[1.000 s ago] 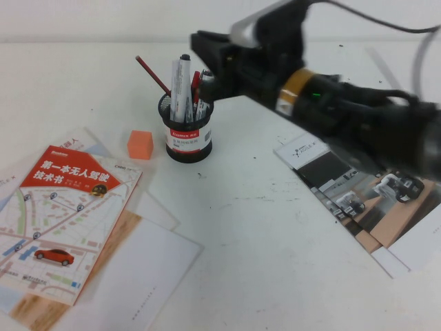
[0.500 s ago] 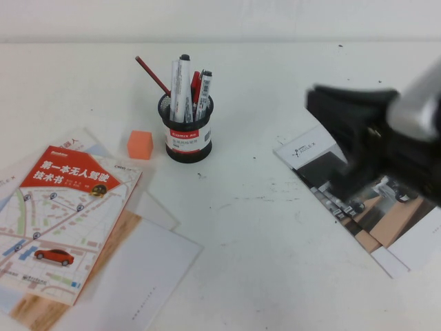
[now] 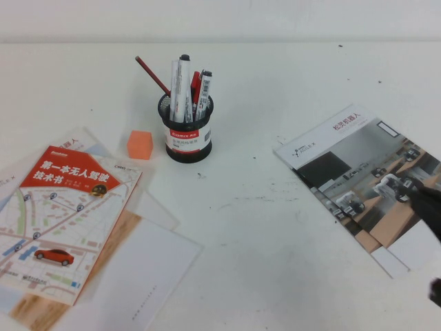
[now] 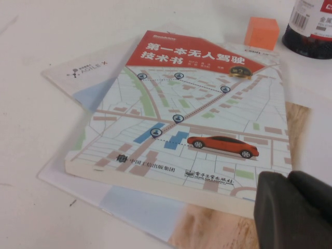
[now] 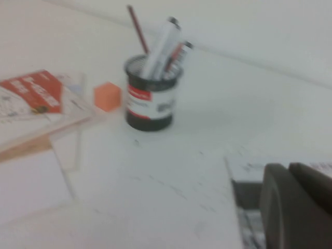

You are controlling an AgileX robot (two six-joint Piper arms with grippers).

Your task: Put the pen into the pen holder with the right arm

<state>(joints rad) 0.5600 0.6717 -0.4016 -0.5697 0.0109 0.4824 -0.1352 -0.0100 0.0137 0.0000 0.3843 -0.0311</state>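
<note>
The pen (image 3: 182, 88) stands upright in the holder (image 3: 186, 134). The right gripper (image 5: 296, 207), fingers together and empty, hangs over the brochure (image 3: 358, 176); the high view also shows it, at the right edge. The left gripper (image 4: 293, 210), likewise closed, hovers short of the book (image 4: 187, 119)

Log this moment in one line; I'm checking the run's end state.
pen: upright in pen holder | right hand: empty, over brochure | left hand: short of book
</note>
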